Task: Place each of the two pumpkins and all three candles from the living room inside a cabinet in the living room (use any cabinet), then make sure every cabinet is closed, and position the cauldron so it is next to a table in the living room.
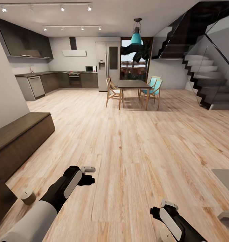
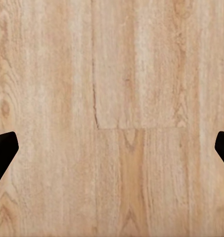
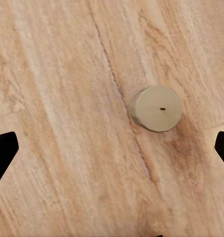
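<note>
The right black claw (image 3: pixel 112 148) hangs spread wide and empty above a short beige cylinder candle (image 3: pixel 156 108) standing upright on the light wood plank floor (image 3: pixel 52 74); the left black claw (image 2: pixel 112 148) is spread too.

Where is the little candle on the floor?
One candle stands on the wood floor at the head view's lower left, between the left arm and the dark cabinet.

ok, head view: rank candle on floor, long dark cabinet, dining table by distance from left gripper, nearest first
1. candle, on the floor just left of the left gripper.
2. cabinet, along the left wall.
3. dining table, far across the room, by the kitchen.
</note>
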Available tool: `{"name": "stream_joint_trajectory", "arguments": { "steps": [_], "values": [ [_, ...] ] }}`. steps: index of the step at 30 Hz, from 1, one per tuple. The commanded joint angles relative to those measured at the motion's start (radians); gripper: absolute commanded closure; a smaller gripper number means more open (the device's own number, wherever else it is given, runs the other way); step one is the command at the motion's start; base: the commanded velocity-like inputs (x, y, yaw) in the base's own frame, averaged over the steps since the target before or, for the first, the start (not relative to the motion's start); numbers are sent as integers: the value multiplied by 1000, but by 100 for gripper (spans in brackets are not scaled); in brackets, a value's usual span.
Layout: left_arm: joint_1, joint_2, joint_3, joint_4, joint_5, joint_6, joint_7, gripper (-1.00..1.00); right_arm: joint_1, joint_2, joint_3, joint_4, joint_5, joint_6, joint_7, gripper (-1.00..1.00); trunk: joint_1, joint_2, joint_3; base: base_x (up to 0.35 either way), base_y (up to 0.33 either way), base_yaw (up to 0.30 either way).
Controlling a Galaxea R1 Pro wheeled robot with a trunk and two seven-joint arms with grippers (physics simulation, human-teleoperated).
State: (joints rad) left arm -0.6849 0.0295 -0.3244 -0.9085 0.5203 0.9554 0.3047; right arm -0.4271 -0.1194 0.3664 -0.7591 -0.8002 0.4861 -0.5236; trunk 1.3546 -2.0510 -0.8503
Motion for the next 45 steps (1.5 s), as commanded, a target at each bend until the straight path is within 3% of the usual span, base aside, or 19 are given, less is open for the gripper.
{"name": "stream_joint_trajectory", "arguments": {
  "steps": [1, 45],
  "values": [
    [-1, 1, -4, -1, 10, 2, 10, -100, -1, -1, 5, -2, -8, 2, -9, -100, 4, -8, -4, 0, 0, 0],
    [-1, -5, -4, -1, 10, 2, 10, -100, -1, -12, -6, 0, -11, 2, -9, -100, 172, -316, -142, 0, 0, 0]
  ]
}}
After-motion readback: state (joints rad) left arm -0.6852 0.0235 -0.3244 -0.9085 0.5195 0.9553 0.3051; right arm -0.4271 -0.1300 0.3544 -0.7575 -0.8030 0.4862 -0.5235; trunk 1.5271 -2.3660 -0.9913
